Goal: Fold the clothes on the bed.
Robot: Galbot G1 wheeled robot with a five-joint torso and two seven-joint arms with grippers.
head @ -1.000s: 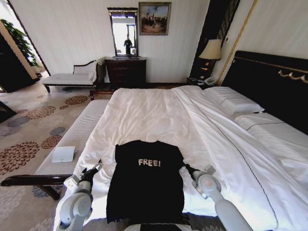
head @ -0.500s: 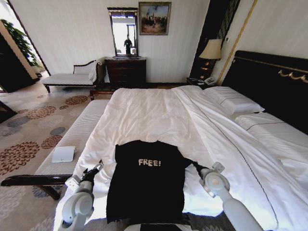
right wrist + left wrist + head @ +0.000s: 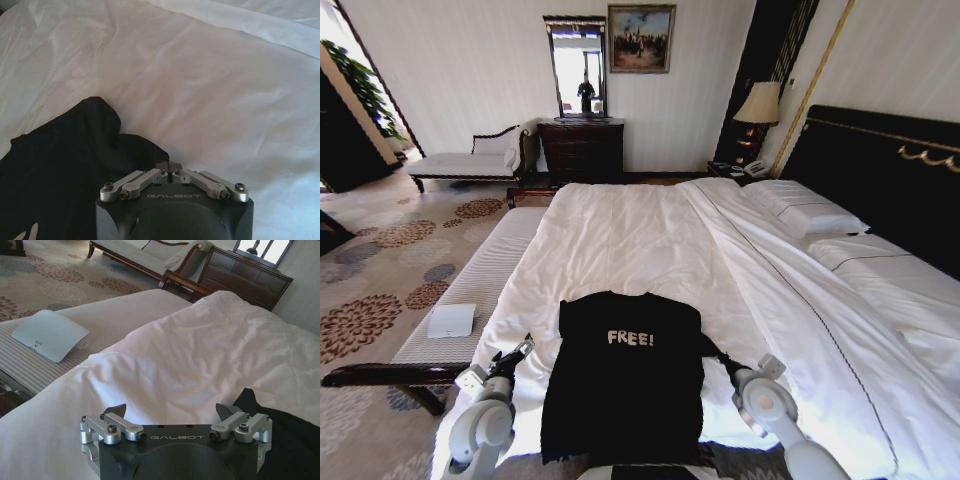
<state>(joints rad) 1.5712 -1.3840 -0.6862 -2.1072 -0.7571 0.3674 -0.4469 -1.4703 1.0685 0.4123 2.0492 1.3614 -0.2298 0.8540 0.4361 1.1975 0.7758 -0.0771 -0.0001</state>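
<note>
The clothes point(image 3: 620, 400), a black T-shirt with white "FREE!" lettering, lie flat on the near end of the white bed point(image 3: 640, 230). At the shirt's right sleeve, my right gripper point(image 3: 717, 354) is shut, its fingertips point(image 3: 169, 165) pinching the edge of the black fabric point(image 3: 60, 170), which bunches up toward them. My left gripper point(image 3: 523, 348) hovers over the white duvet just left of the shirt. In the left wrist view it point(image 3: 172, 411) stands open with nothing between its fingers, and the shirt's edge point(image 3: 285, 435) is beside it.
A long pale bench point(image 3: 490, 265) runs along the bed's left side and carries a small white pad point(image 3: 452, 320). Pillows point(image 3: 805, 212) and the dark headboard point(image 3: 880, 165) are at the right. A dresser point(image 3: 582, 148) and a chaise point(image 3: 465, 163) stand by the far wall.
My right gripper pulled the right sleeve outward, then drew back toward me and lower, and the sleeve is less stretched. The left arm has not moved.
</note>
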